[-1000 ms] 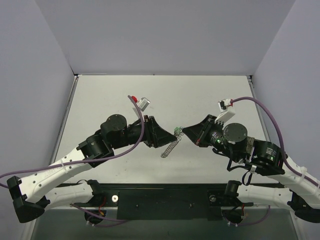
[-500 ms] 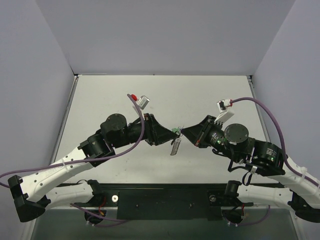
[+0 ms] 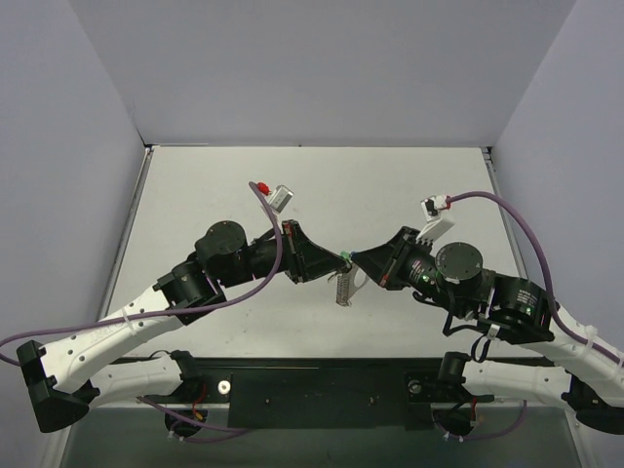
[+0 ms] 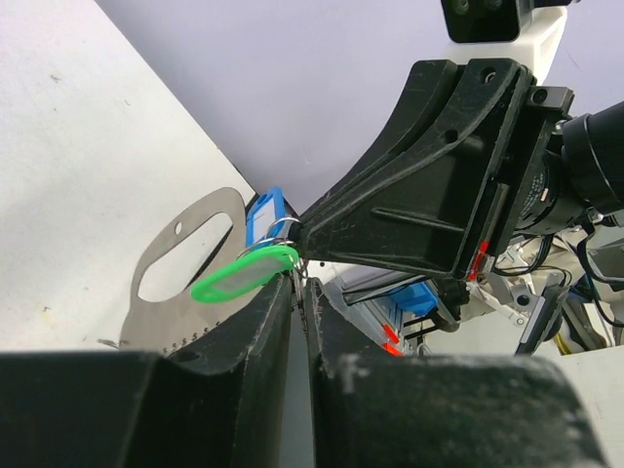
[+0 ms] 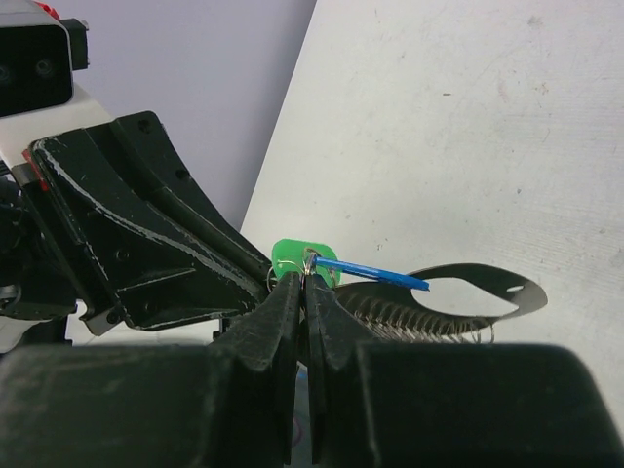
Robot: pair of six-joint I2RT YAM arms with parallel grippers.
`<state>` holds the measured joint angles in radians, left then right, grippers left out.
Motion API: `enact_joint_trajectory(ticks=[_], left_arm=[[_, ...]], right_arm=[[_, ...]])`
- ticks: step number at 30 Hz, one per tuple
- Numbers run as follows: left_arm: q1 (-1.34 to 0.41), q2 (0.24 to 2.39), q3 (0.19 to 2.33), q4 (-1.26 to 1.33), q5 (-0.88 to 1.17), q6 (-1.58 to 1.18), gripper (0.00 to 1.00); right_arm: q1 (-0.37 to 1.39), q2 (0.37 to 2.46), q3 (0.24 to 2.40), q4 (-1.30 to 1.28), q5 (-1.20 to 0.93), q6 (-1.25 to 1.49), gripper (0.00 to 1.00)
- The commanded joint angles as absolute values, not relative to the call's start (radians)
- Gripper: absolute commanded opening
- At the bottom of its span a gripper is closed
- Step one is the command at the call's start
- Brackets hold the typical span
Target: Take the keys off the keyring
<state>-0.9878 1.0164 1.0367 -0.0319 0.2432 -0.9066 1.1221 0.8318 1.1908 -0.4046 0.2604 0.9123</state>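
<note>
right wrist view. my right gripper [image 5: 303, 283]: black fingers pressed almost together on a small silver wire ring [image 5: 312, 255]. a green plastic tag [image 5: 291, 253] and an edge-on blue plastic tag [image 5: 375, 272] sit at that ring. the silver metal oval keyring [image 5: 492, 281] and its coiled silver chain [image 5: 409, 317] extend rightward against the white table [image 5: 468, 117]. the black left gripper [image 5: 261, 273] meets the tags from the left.

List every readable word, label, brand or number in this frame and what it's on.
No readable text in any view. The green tag and blue tag on the keyring show no print at this angle. The left gripper and right gripper housings show no legible marks.
</note>
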Motion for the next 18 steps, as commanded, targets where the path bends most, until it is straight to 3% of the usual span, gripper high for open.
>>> enact_joint_trajectory(ticks=[1, 4, 15, 18], left_arm=[[-0.993, 1.005, 1.068, 0.055, 0.261, -0.907, 0.17], [-0.993, 1.005, 1.066, 0.055, 0.259, -0.908, 0.0], [-0.992, 0.97, 1.066, 0.022, 0.236, -0.893, 0.0], [-0.992, 0.969, 1.068, 0.014, 0.238, -0.888, 0.0]], right_arm=[[1.137, 0.816, 1.18, -0.328, 0.262, 0.908, 0.0], [1.138, 0.811, 1.173, -0.325, 0.262, 0.908, 0.0], [1.138, 0.799, 1.189, -0.35, 0.239, 0.881, 0.0], [1.141, 0.801, 1.187, -0.351, 0.226, 0.876, 0.11]])
